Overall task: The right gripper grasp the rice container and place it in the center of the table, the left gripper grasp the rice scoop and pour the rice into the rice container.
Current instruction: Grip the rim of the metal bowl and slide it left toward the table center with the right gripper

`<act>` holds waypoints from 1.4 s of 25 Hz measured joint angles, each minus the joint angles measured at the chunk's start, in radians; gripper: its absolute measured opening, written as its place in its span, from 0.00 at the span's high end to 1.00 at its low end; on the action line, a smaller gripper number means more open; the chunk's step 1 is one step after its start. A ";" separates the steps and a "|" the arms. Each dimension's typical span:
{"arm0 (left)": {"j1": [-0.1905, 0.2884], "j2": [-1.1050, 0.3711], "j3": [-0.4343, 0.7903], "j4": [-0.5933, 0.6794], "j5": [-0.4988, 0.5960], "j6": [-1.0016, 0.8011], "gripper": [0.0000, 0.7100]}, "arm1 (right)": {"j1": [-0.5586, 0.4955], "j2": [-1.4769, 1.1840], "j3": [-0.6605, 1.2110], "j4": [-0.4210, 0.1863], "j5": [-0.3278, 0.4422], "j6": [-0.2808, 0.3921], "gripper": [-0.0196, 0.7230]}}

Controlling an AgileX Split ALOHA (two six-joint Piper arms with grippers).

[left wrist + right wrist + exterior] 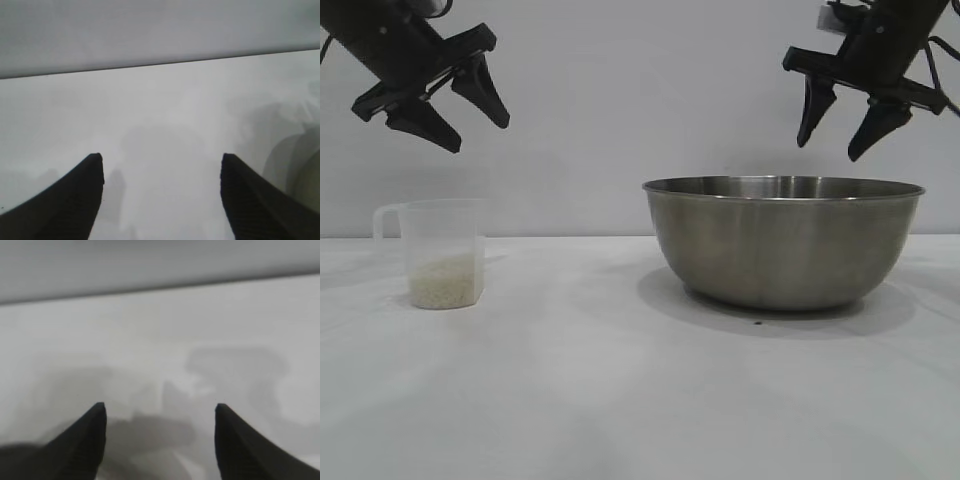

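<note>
Hanging spread apart and empty at upper right, the right gripper [842,132] could slip off the rice container [783,240], whose thin rim is smooth steel; the left gripper [475,122] waits empty, spread too.

White table [620,400]: rice scoop [442,253], rice container [783,243].

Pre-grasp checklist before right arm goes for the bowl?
1. Right gripper open and holding nothing: ok.
2. Right gripper above the rice container, clear of its rim: ok.
3. Rice container upright on the table, nothing seen blocking it: ok.
4. Container already at table center: not ok, it sits right of center.
5. Left gripper open, hanging above the rice scoop: ok.
6. Scoop upright with rice inside: ok.
</note>
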 joint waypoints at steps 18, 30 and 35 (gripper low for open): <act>0.000 0.000 0.000 0.000 0.002 0.002 0.39 | 0.019 0.031 -0.016 -0.008 0.180 -0.001 0.44; 0.000 0.000 0.000 0.000 0.002 0.002 0.39 | 0.023 0.119 -0.016 -0.022 0.178 -0.001 0.44; 0.000 0.000 0.000 0.000 0.002 0.002 0.39 | 0.023 0.119 -0.016 -0.025 0.178 -0.001 0.60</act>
